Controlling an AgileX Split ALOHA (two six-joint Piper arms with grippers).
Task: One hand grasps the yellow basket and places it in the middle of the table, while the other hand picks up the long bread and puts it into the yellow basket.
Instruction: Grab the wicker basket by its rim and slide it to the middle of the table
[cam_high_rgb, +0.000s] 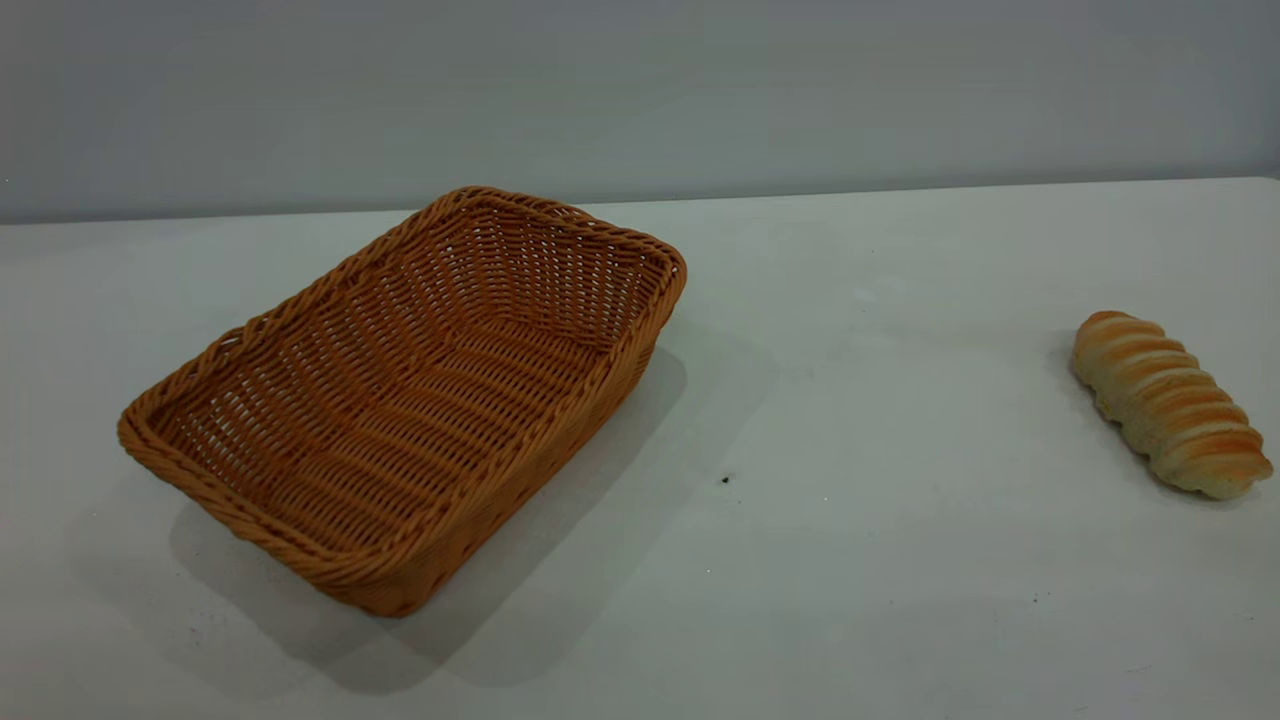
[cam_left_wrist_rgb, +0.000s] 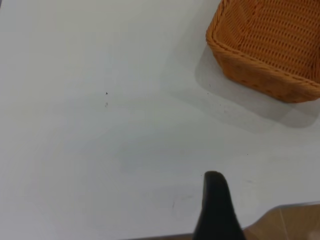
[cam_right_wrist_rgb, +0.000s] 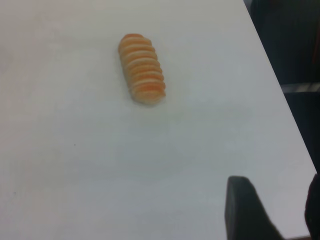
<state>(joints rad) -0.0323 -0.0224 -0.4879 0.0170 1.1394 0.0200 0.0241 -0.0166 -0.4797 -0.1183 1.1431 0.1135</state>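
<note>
Wicker-woven, the yellow basket is sitting left of centre; we are seeing bare bench between it and the long bread near the right edge. Left gripper and right gripper: jaws' spread we cannot tell.

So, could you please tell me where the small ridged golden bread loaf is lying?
The small ridged golden bread loaf lies on the white table's right side in the exterior view, well apart from the orange wicker basket.

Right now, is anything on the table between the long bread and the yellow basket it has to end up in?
Nothing visible. In the exterior view the long bread lies at the right, the yellow basket at the left, with only bare table between them. The basket is empty.
</note>
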